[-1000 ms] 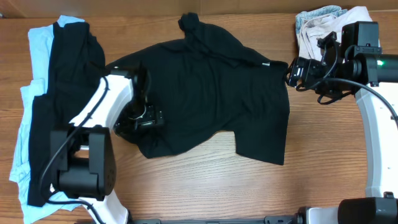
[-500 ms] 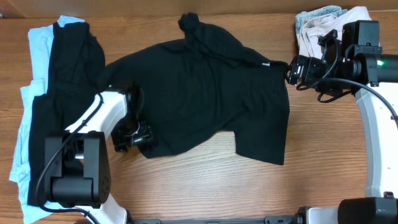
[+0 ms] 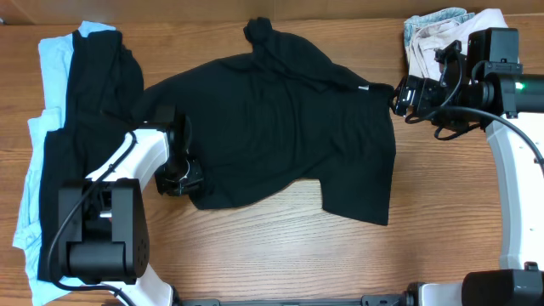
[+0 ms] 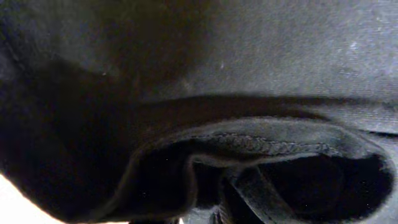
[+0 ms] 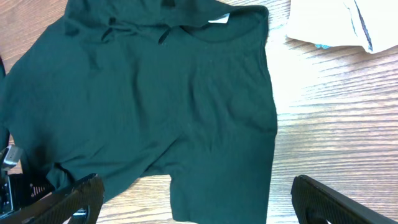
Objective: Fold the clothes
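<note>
Dark cloth and a stitched hem point(image 4: 261, 144) fill the left wrist view, and no fingers show there. From above, the left claw point(image 3: 180, 177) sits at the lower left edge of the shirt point(image 3: 280, 127); I cannot tell whether it is clenched on cloth. The shirt lies rumpled mid-way across the table point(image 3: 280, 255), with bare wood below it and to its right. Left of the shirt lies a stack point(image 3: 85, 102) of black and light blue clothes. The right claw point(image 3: 398, 98) hovers just beside the shirt's white label point(image 3: 364, 88), spread wide and holding nothing.
</note>
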### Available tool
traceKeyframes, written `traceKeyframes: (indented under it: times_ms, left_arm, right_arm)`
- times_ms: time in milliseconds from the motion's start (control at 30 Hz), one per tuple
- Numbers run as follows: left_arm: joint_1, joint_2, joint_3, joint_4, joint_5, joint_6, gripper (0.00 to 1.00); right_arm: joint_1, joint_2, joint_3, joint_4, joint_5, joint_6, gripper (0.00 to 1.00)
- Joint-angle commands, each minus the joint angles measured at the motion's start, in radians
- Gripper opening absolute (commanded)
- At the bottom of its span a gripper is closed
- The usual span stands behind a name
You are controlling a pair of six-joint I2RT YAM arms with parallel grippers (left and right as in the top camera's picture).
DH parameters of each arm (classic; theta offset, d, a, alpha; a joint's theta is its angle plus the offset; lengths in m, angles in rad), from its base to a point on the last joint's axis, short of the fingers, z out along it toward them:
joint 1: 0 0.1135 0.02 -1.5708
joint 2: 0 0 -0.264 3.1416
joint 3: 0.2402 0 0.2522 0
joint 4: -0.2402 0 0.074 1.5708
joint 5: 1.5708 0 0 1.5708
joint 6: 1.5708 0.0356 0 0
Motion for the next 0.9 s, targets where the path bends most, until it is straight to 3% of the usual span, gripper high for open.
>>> traceKeyframes:
  times_ms: [0, 133, 200, 333, 633, 867]
  left_arm:
    - [-0.002, -0.015, -0.004, 0.011, 0.0, 0.062, 0.2]
    - [-0.001, -0.015, -0.004, 0.008, -0.039, 0.086, 0.19]
    - [0.0, -0.015, -0.003, -0.006, -0.08, 0.085, 0.04]
    - [0.001, -0.015, 0.054, -0.109, -0.112, 0.085, 0.04]
    - [-0.003, -0.015, 0.46, -0.452, -0.105, 0.086, 0.04]
    - [-0.009, -0.015, 0.706, -0.485, -0.085, 0.14, 0.04]
  right_arm:
    - [0.002, -0.003, 0.0, 0.006, 0.01, 0.001, 1.0]
    - [0.002, -0.003, 0.0, 0.011, 0.01, 0.001, 1.0]
    - [0.002, -0.003, 0.0, 0.012, 0.01, 0.001, 1.0]
    - [0.002, -0.003, 0.0, 0.011, 0.01, 0.001, 1.0]
    - [0.002, -0.003, -0.027, -0.035, 0.009, 0.051, 1.0]
    - [0.058, -0.003, -0.23, 0.015, -0.026, 0.1, 0.96]
